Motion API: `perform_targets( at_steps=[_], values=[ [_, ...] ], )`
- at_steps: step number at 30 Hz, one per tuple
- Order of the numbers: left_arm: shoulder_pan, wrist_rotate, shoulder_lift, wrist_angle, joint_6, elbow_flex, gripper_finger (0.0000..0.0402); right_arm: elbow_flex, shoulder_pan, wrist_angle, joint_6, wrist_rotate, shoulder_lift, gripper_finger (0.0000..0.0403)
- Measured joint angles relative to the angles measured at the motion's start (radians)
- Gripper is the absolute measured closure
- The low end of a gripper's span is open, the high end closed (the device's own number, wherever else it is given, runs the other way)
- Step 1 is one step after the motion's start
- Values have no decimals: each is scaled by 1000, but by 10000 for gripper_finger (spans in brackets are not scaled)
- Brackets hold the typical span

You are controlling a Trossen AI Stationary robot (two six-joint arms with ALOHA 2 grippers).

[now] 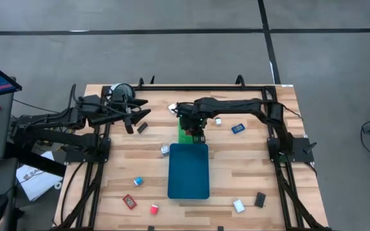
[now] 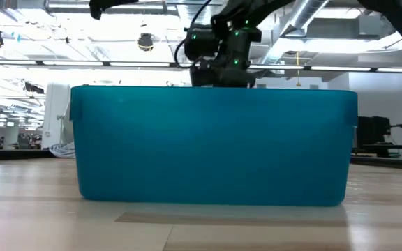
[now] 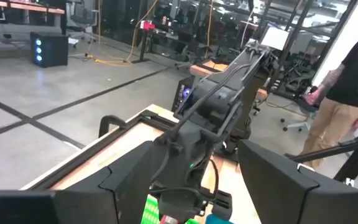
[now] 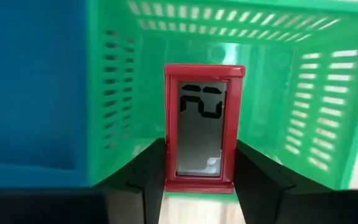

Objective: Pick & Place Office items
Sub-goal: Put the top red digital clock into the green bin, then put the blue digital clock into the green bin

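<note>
Pale wood table (image 1: 236,170), planked, grained, lightly sheened. Teal tray (image 1: 189,170) of smooth matt plastic. Green tray (image 4: 303,87) of glossy slotted plastic. Red-framed item (image 4: 202,127) with a smooth grey glossy face, plastic-looking, pinched between matt black right gripper (image 4: 197,177) fingers. Left gripper (image 3: 194,180) fingers likewise matt black plastic.
</note>
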Motion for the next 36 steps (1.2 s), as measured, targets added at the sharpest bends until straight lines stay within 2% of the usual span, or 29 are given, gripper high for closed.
perform_targets(
  at_steps=[7,21,30,36],
  values=[
    [-19,-4,5,-5,-2,0,170,1,-13,94,15,30,13,253],
    [-32,-3,5,-7,-3,0,170,0,-59,95,14,54,13,252],
    [-32,-2,5,-7,-3,0,170,0,-60,92,-6,54,13,221],
    [-31,1,5,-7,-4,0,170,0,-64,96,-1,57,13,214]
  ],
)
